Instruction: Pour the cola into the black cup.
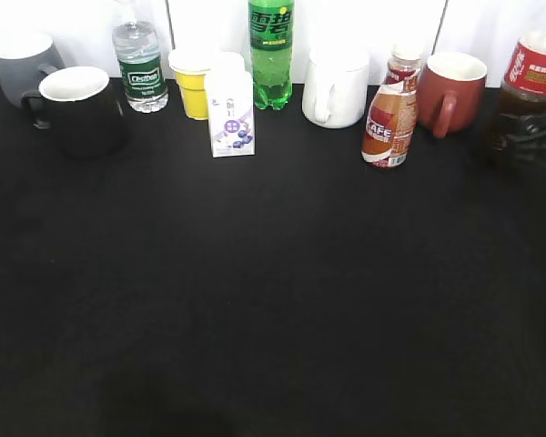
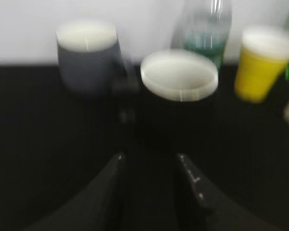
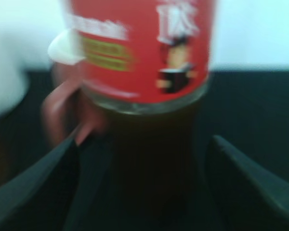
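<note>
tall clear plastic cola bottle [image 1: 531, 82]: see-through plastic over dark liquid; red label looks smooth, faintly shiny
glossy black mug with white inside [image 1: 79, 109]: ceramic look, shiny dark outside
matt grey mug [image 1: 22, 66]: dull, even finish
dark red mug [image 1: 449, 89]: smooth, soft sheen
white mug [image 1: 335, 86]: smooth, glazed look
yellow cup [image 1: 193, 84]: plain smooth plastic
black tabletop [image 1: 273, 300]: matt, cloth-like, no reflections
gripper fingers [image 3: 250, 178]: dark, matt, plastic-like
</note>
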You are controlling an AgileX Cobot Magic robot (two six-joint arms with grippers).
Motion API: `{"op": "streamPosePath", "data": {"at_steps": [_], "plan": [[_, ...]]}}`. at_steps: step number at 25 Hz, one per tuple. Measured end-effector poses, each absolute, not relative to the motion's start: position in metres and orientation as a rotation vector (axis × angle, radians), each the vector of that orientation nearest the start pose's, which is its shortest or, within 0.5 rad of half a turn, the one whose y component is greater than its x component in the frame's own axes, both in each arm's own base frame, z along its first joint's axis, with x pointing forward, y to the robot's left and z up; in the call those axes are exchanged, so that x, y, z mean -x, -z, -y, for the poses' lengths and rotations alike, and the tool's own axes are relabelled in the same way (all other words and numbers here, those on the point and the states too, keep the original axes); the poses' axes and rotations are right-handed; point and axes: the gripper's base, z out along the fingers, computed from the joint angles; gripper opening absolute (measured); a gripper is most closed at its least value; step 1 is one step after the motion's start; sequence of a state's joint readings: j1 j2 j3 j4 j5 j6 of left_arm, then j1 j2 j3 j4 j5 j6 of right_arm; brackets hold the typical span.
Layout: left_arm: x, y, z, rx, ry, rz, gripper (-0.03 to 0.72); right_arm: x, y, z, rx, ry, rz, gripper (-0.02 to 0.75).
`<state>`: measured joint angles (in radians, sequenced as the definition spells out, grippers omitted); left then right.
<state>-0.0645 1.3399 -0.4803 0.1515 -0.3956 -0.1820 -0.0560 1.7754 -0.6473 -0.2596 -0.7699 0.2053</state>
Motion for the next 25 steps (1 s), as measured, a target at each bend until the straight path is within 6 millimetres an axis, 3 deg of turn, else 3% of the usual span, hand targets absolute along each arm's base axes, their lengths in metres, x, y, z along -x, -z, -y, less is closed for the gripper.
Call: {"op": "streamPosePath", "data": {"at_steps": [3, 5, 7, 9, 10, 12, 15, 17, 21, 23, 25], "plan": [[-0.247, -0.218, 0.034, -0.104, 0.066, -2.353, 0.269, -0.294, -0.197, 0.001, 0.032, -0.132, -2.144, 0.602], [-0.237, -0.225, 0.04, -0.13, 0.012, -2.6, 0.27, -0.27, -0.217, 0.001, -0.01, 0.034, -2.25, 0.577], [-0.228, -0.232, 0.041, -0.097, 0.005, -2.748, 0.27, -0.255, -0.225, -0.01, 0.016, 0.14, -2.327, 0.57], [-0.214, -0.243, 0.04, -0.067, 0.023, -2.8, 0.27, -0.239, -0.22, -0.022, 0.028, 0.234, -2.542, 0.566], [-0.204, -0.252, 0.039, -0.065, 0.032, -2.787, 0.27, -0.23, -0.221, -0.029, 0.09, 0.202, -2.66, 0.566], [-0.178, -0.276, 0.035, -0.068, 0.049, -2.732, 0.27, -0.212, -0.238, -0.044, 0.183, -0.022, -2.75, 0.566], [-0.122, -0.312, 0.023, -0.066, 0.077, -2.597, 0.338, -0.164, -0.283, -0.041, 0.21, -0.153, -2.635, 0.566], [-0.084, -0.318, 0.014, -0.072, 0.091, -2.511, 0.393, -0.117, -0.307, -0.031, 0.207, -0.186, -2.493, 0.566], [-0.027, -0.288, 0.002, -0.13, 0.087, -2.405, 0.403, -0.031, -0.292, -0.013, 0.2, -0.228, -2.246, 0.566], [-0.013, -0.286, -0.001, -0.146, 0.103, -2.284, 0.403, -0.011, -0.279, -0.008, 0.195, -0.238, -2.145, 0.566], [-0.014, -0.285, 0.0, -0.147, 0.117, -2.213, 0.403, -0.002, -0.279, -0.006, 0.191, -0.244, -2.084, 0.566]]}}
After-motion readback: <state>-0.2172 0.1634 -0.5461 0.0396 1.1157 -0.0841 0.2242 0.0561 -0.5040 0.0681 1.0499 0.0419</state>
